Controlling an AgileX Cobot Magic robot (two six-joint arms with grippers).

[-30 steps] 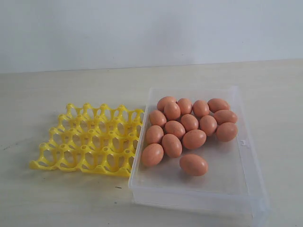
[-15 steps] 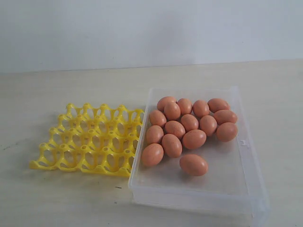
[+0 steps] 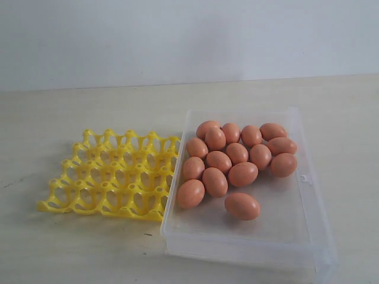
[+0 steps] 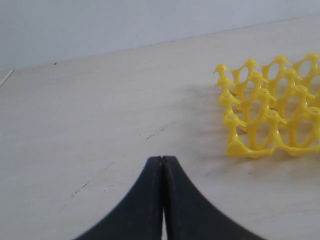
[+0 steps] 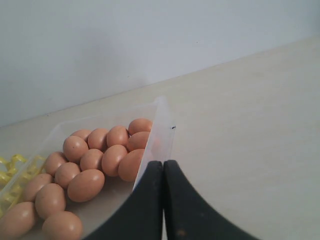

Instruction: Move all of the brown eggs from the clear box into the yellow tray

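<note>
The pale table [image 3: 71, 248] carries a clear box [image 3: 299, 236] on the right and a yellow tray [image 3: 106, 171] touching its left wall. All the brown eggs [image 3: 237, 152] lie in the box, packed together in its far half, with one egg a little apart nearer the front. The left gripper [image 4: 162, 159] is above the table, well short of the tray, jaws pressed together on nothing. The right gripper [image 5: 163, 162] is above the table, well short of the box, also closed and holding nothing.

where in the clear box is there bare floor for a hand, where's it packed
Bare: clear box floor between the lone egg and the near wall, and to that egg's right. Packed: brown eggs touching across the far half.
</note>
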